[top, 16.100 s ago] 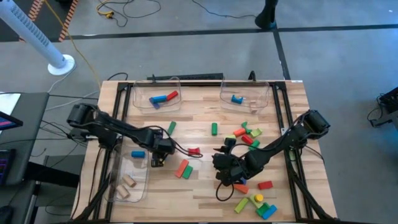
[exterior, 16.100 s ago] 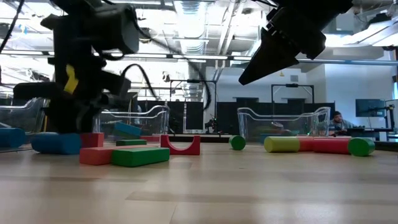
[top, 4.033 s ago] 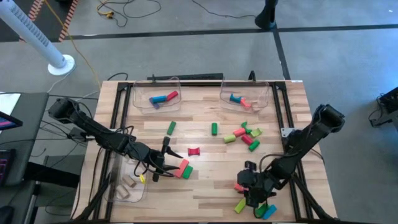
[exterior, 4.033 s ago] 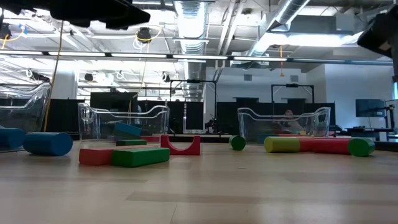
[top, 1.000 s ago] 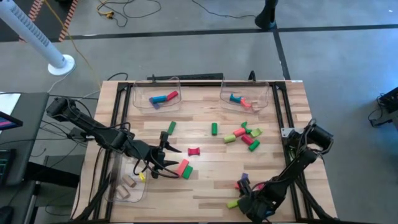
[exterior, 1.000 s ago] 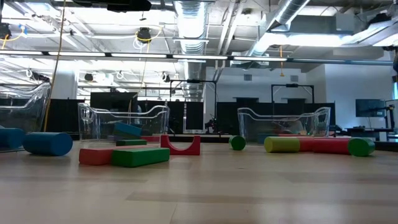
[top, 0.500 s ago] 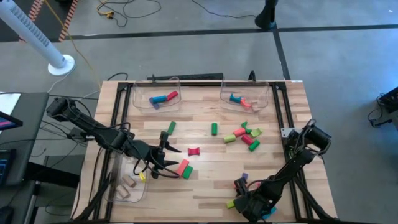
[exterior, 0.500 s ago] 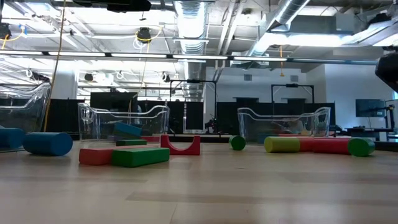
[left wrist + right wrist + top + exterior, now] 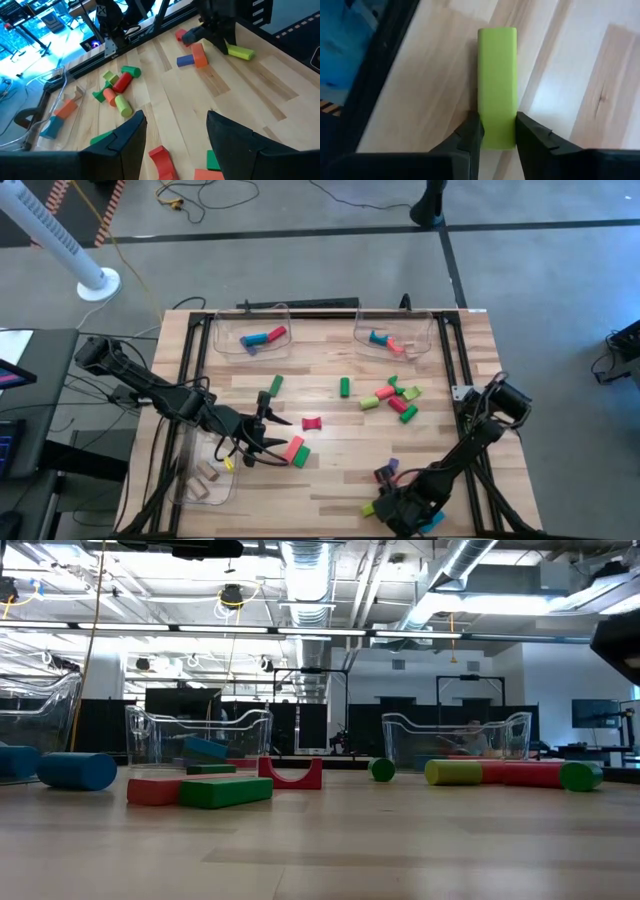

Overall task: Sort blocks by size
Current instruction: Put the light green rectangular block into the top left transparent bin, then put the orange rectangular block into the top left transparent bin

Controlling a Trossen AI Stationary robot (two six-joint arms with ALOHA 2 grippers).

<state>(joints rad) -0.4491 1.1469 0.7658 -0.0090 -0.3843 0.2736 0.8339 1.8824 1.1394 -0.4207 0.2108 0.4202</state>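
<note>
At the table's (image 9: 330, 480) near edge the right gripper's (image 9: 497, 135) fingers (image 9: 470, 135) pinch a yellow-green block (image 9: 497, 85), apparently still flat on the wood, while the left gripper (image 9: 175, 132) hangs open near the red arch (image 9: 162, 159)

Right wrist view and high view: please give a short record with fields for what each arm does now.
right gripper: low at the table's near right edge, fingers closed against both sides of the light green bar
light green bar: lying flat on the table
left gripper: open, holding nothing, beside the red bar
bins: far-left bin holds blue and red blocks
</note>
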